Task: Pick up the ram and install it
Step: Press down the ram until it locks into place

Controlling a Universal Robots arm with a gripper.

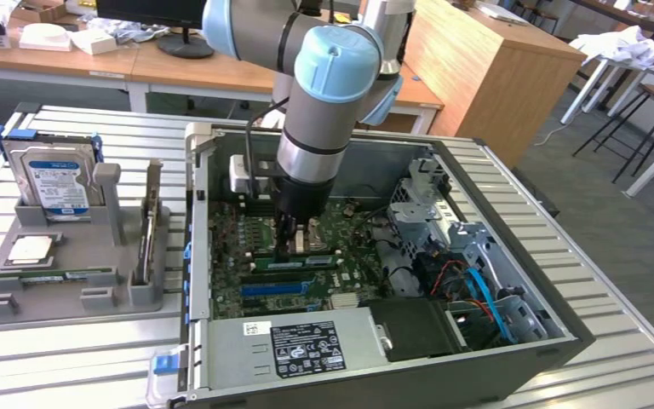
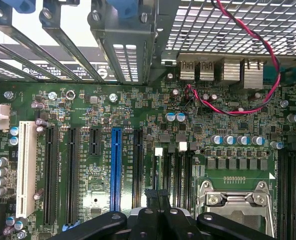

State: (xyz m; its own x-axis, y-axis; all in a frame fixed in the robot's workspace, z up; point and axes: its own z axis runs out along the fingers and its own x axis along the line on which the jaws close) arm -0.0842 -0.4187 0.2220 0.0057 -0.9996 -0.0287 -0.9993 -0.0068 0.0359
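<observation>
Hovering shut, the gripper (image 1: 294, 249) sits among motherboard (image 2: 138, 115) slots (image 2: 116, 170).

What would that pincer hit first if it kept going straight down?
Most likely the RAM stick on the green motherboard inside the open computer case. The shut pincer hangs just above its slots, though the depth is hard to judge.

An open computer case (image 1: 554, 341) lies on a slatted table (image 1: 65, 358), with a grey holder tray (image 1: 31, 294) (it carries a hard drive (image 1: 57, 183)) at the exterior view's left, and a blue slot (image 2: 116, 170) on the motherboard (image 2: 138, 107).
</observation>
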